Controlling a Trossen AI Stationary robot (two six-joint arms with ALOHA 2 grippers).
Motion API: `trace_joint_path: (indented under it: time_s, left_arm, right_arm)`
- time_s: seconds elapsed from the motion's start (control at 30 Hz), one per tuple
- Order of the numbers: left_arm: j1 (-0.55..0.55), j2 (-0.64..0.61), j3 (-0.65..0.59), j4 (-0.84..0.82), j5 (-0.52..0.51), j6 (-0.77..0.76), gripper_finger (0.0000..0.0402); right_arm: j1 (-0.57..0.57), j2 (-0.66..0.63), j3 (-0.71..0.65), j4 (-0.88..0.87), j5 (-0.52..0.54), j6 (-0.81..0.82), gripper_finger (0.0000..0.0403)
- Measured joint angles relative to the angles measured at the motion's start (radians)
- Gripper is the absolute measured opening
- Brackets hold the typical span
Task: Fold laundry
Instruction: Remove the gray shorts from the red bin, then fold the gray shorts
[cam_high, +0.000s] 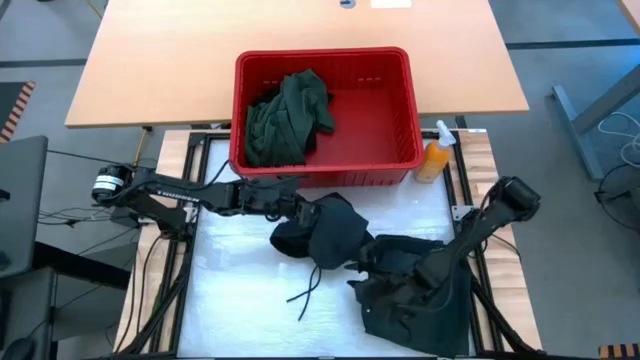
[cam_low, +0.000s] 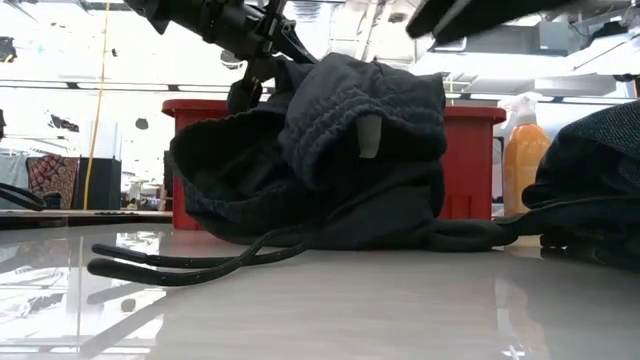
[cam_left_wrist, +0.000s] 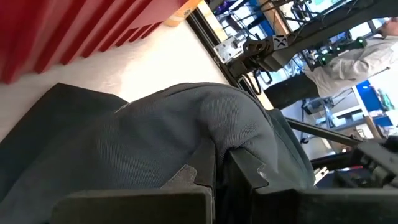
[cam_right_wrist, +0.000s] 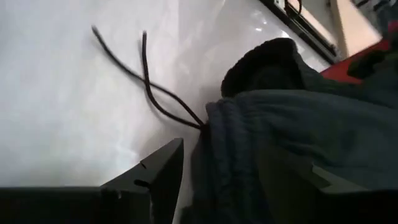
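A black drawstring garment is bunched on the white tabletop, just in front of the red basket, and is pinched by the left claw, clamped shut on its fabric. The right claw is seen with fingers apart at the garment's waistband. A green garment lies in the basket

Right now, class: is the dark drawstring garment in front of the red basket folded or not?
Not folded. The dark drawstring garment sits bunched in a heap, its drawstrings trailing loose across the white table.
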Motion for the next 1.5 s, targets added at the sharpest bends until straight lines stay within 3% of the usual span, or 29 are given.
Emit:
trace_joint_path:
  time_s: [0.37,0.57,0.7,0.87,1.07,1.1,1.23,1.5]
  left_arm:
    - [0.008,0.000,0.000,-0.004,0.056,0.009,0.0000]
    - [0.008,0.000,0.000,-0.003,0.072,0.010,0.0000]
    - [0.008,0.000,0.000,-0.003,0.072,0.011,0.0000]
    - [0.007,0.000,0.000,-0.001,0.072,0.035,0.0000]
    - [-0.008,0.000,0.000,-0.002,0.065,0.063,0.0001]
    - [-0.013,0.000,0.000,-0.005,0.054,0.070,0.0004]
    - [-0.038,0.000,0.000,-0.010,0.026,0.133,0.0028]
    - [-0.075,0.000,0.001,-0.029,0.067,0.246,0.0103]
  right_arm:
    - [-0.003,0.175,0.000,0.085,0.312,-0.130,0.0231]
    - [-0.016,0.189,0.000,0.141,0.334,-0.196,0.0231]
    - [-0.037,0.189,0.000,0.128,0.403,-0.202,0.0231]
    - [-0.078,0.189,0.000,0.140,0.403,-0.127,0.0199]
    - [-0.083,0.189,0.023,0.134,0.395,-0.005,0.0032]
    - [-0.079,0.189,0.036,0.126,0.394,0.016,0.0020]
    - [-0.077,0.168,0.100,0.039,0.378,0.123,0.0025]
    - [-0.064,-0.039,0.112,-0.255,0.166,0.536,0.0016]
